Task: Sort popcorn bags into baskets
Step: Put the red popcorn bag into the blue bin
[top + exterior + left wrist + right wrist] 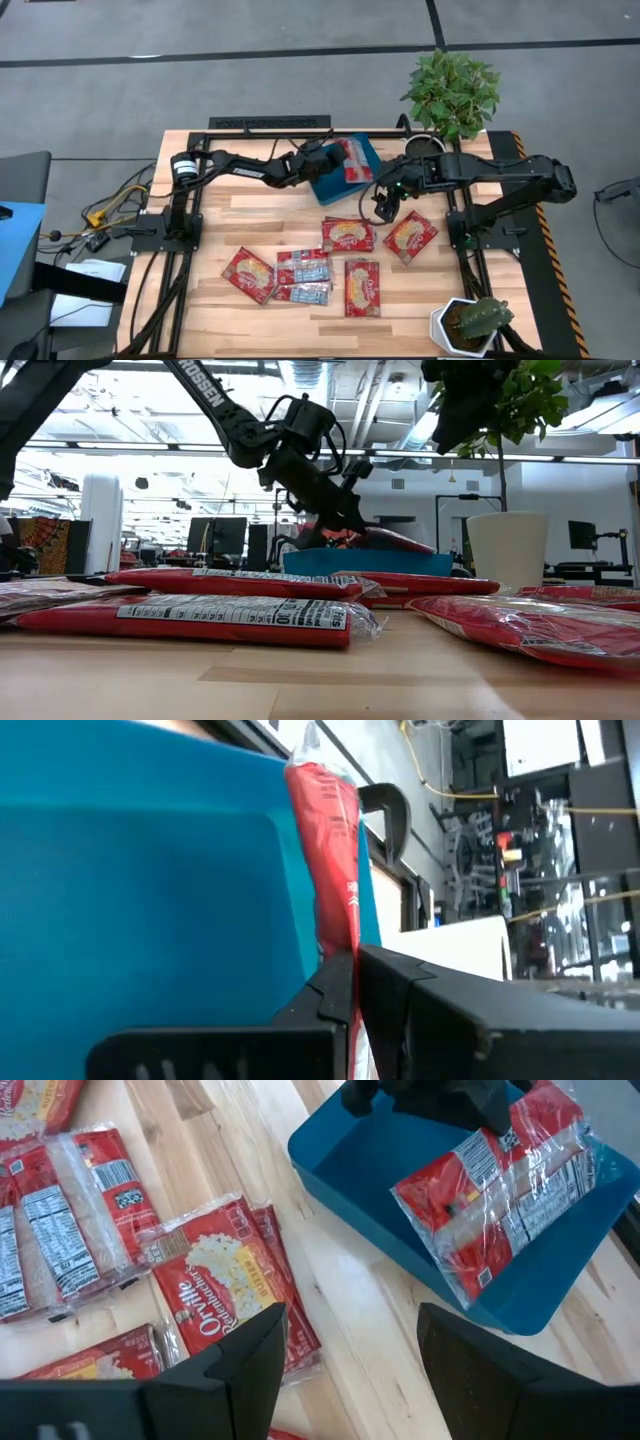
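Note:
My left gripper is shut on a red popcorn bag over the teal-blue basket, which stands at the table's far middle. In the low view the gripper comes down from the left onto the bag, above the basket. My right gripper hovers open just right of the basket, above the table and touching nothing. Several more popcorn bags lie flat on the wood: two red ones nearest my right gripper, and others nearer the front edge. My left gripper pinches the bag between its two fingers at one edge; the fingers close on the thin red wrapper. It comes slanting down from the table's left. The bag sits tilted in the hold, its free end low, at the basket's rim.
A leafy plant in a white pot stands at the far right corner and a cactus pot at the near right corner. Bare wood shows left of the basket, between it and the bags.

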You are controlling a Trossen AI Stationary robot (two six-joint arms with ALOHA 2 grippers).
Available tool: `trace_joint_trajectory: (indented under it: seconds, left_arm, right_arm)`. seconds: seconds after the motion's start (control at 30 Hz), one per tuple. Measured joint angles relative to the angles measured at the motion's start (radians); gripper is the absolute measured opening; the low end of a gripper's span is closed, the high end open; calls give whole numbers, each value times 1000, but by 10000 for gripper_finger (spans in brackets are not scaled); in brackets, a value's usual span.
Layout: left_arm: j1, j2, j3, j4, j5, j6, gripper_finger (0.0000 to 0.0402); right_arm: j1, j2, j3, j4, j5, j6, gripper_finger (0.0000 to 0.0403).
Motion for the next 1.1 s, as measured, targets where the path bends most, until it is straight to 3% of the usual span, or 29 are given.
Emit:
trace_joint_trajectory:
  seconds: [0.13, 0.27, 0.57, 0.7, 0.8, 0.93, 1.1]
  left_arm:
    - [-3, 0, 0, -31, -39, -24, 1]
    - [-3, 0, 0, -21, -16, -9, 21]
    - [5, 0, 0, -15, 70, 77, 134]
    - [24, 0, 0, 7, 199, 90, 184]
    - [42, 0, 0, 91, 353, 150, 208]
    - [57, -26, 0, 152, 602, 207, 216]
    - [57, -135, 0, 37, 856, 341, 203]
  right_arm:
    - [0, 0, 0, 1, 0, 0, 249]
    - [0, 0, 0, 5, 0, -5, 249]
    - [0, 0, 0, 4, 0, -8, 249]
    - [0, 0, 0, 4, 0, -8, 249]
    - [0, 0, 0, -6, 0, -8, 249]
    - [0, 0, 0, -52, -3, -8, 249]
    - [10, 0, 0, -126, -3, 8, 249]
